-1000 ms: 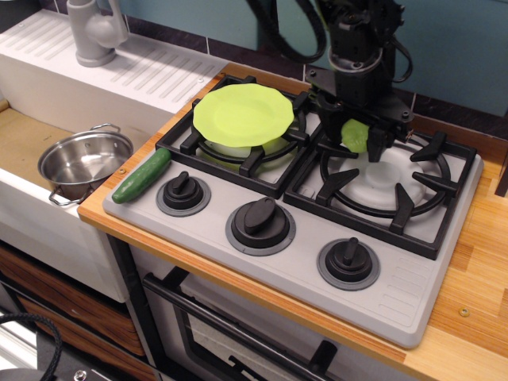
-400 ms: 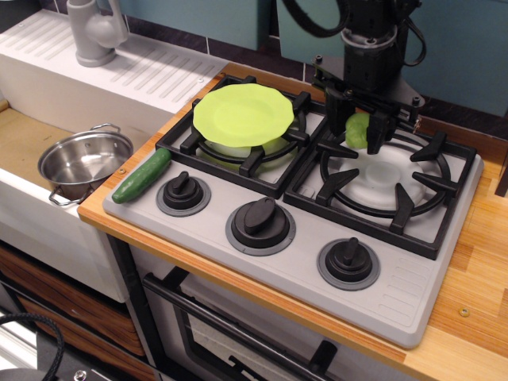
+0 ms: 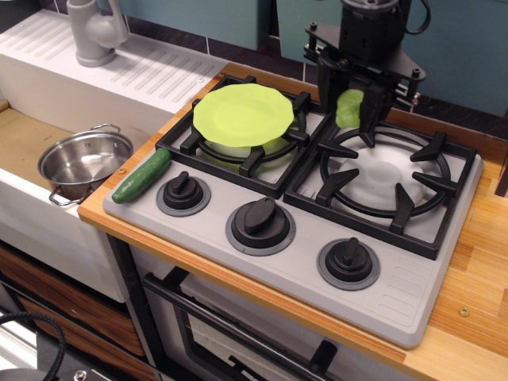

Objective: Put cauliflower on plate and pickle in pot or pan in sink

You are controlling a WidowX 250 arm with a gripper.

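Observation:
My gripper (image 3: 350,107) is shut on the light green cauliflower (image 3: 348,108) and holds it in the air above the back left of the right burner grate (image 3: 386,179). The lime-green plate (image 3: 243,114) lies on the left burner grate, to the left of the gripper and apart from it. The dark green pickle (image 3: 142,175) lies on the stove's front left corner. The shiny steel pot (image 3: 84,161) stands empty in the sink (image 3: 24,143), just left of the pickle.
A grey tap (image 3: 94,30) stands on the ribbed white drainboard (image 3: 143,67) at the back left. Three black knobs (image 3: 260,217) line the stove's front. Wooden counter (image 3: 476,286) runs to the right.
The gripper has risen and moved a little toward the back with the cauliflower in it. The plate, pickle and pot have not moved.

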